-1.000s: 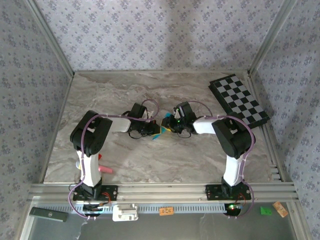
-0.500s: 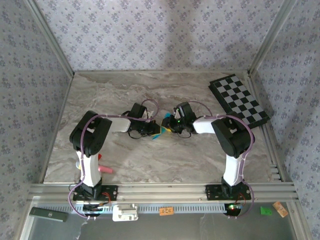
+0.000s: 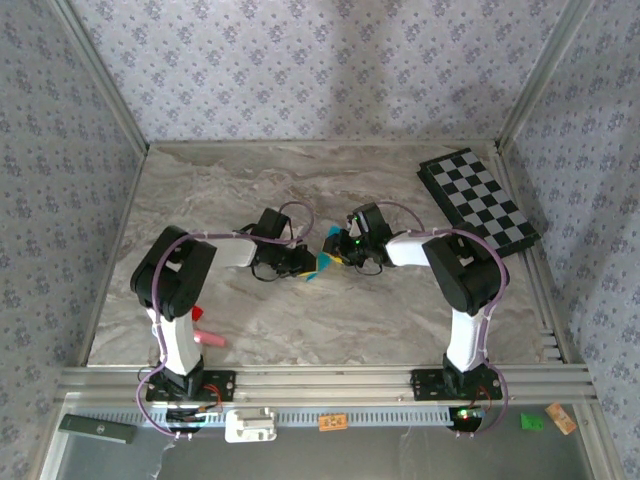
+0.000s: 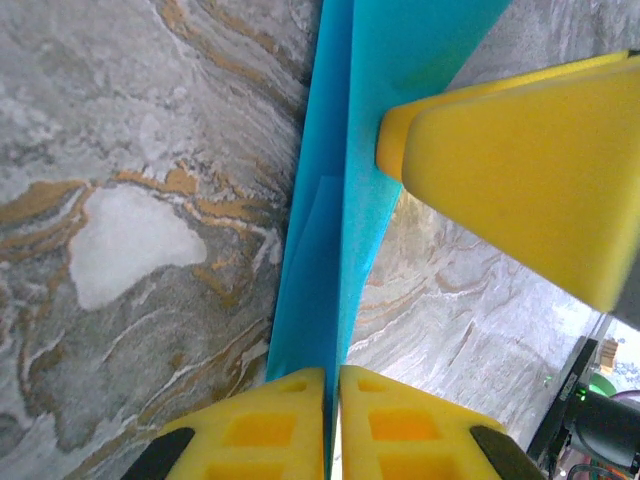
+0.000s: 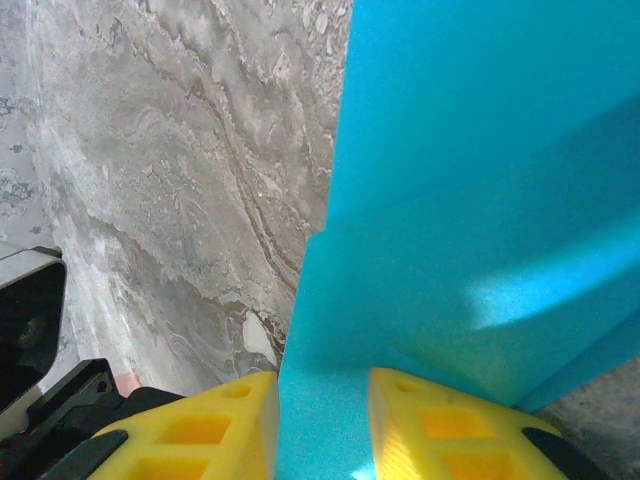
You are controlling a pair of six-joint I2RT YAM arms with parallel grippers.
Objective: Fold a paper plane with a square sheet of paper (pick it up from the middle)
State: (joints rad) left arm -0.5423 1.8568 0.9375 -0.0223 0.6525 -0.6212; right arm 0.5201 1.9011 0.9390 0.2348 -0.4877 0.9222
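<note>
The square sheet of paper (image 3: 322,265) is cyan-blue and folded into a narrow creased strip, hanging just over the middle of the marble table between the two grippers. My left gripper (image 3: 308,262) comes at it from the left. In the left wrist view its yellow pads (image 4: 270,425) are shut on the paper's (image 4: 340,200) thin edge. My right gripper (image 3: 336,256) comes from the right. In the right wrist view the paper (image 5: 470,200) fills the gap between its fingers (image 5: 440,430), which stand apart and press on it. Its yellow fingers (image 4: 520,150) also press the paper's far end in the left wrist view.
A black-and-white checkered board (image 3: 478,200) lies at the back right corner. A small pink-and-red object (image 3: 208,338) sits by the left arm's base near the front edge. Patterned walls close in the marble table (image 3: 300,180) on three sides.
The left arm's elbow has swung out to the left and its wrist has shifted slightly. The paper stays between both grippers. The right arm has not moved.
</note>
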